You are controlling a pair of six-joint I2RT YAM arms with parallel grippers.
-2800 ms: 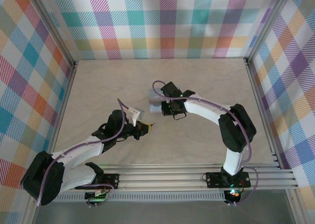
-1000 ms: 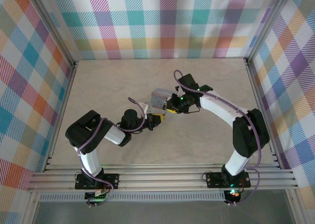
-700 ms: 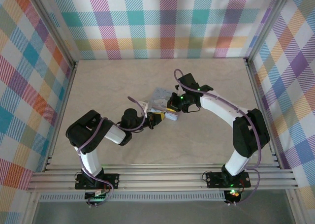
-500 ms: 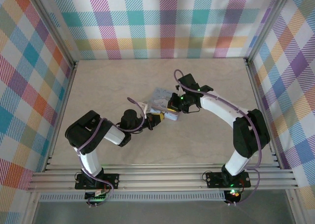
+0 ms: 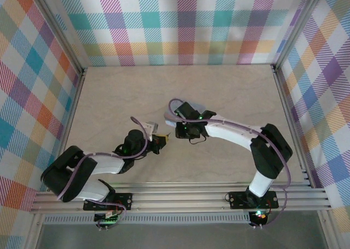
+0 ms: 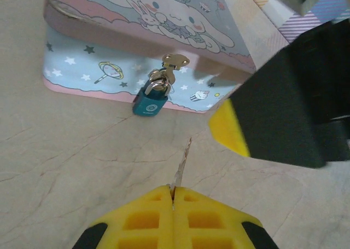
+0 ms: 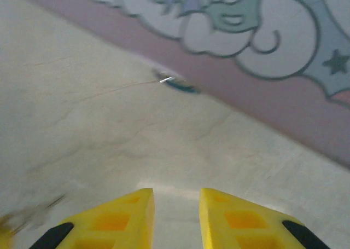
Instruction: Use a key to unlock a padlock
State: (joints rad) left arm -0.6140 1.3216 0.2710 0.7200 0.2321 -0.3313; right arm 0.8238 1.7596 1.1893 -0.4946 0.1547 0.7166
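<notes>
The right gripper [image 7: 176, 194] had just let go: its yellow fingers stood a little apart with nothing between them, just short of the pink edge of the box [image 6: 164, 13]. A second earlier that gripper was closed and the box was raised and tilted beside it. The box now lay flat near the middle of the worktop [image 6: 65, 150]. The padlock [image 6: 150, 102], a small teal body, hung from the hasp [image 6: 176, 60] on the box front with its shackle closed and its lower end on the worktop. The left gripper [image 6: 173, 189] was fully closed on the key [image 6: 181, 162], whose thin blade pointed toward the padlock but stood clearly apart from it. This gripper had drawn back toward the near edge from its position against the box. The lock therefore appeared unopened and the key not inserted. A fresh approach would probably be required, and the unheld box could slide under the push of the key.
</notes>
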